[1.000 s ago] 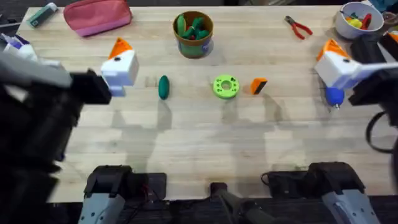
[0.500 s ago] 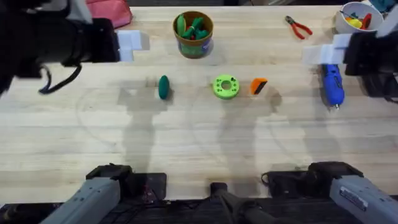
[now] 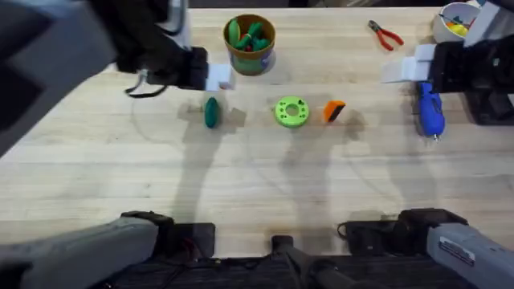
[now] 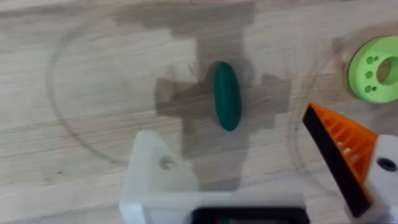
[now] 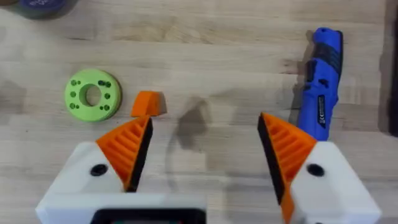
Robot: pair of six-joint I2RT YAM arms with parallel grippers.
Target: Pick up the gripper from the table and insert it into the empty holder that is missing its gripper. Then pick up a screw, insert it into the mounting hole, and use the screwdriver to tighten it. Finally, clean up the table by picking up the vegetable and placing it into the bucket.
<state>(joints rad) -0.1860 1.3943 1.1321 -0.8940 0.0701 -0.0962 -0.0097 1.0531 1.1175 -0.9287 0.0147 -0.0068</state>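
the loose orange gripper tip (image 3: 334, 111) lies on the bench (image 3: 257, 185) just beside the bright green ring (image 3: 291, 111), on the side nearer the blue screwdriver (image 3: 430, 111). it looks like a small, hard plastic wedge, surely very light and stiff, with smooth sloping faces that could squirt out of a pinch; i'd take it across its flat sides, low and square, rather than on the taper.

the left gripper (image 4: 261, 177) hangs over the dark green vegetable (image 4: 227, 94), fingers spread apart and holding nothing. one of its mounts is the bare white holder (image 4: 158, 177) with a visible screw hole, the other carries an orange ribbed tip (image 4: 339, 152). that bare mount is where the loose tip belongs, so the wedge will need to be lined up carefully with it.

the right gripper (image 5: 202, 155) is also wide open and empty, both orange pads in place, hovering with the loose tip and ring ahead of one finger and the screwdriver ahead of the other.

the vegetable looks smooth and rounded, likely to roll; grab it across its middle. the bucket (image 3: 250, 44) stands near it at the far edge, already holding green pieces.
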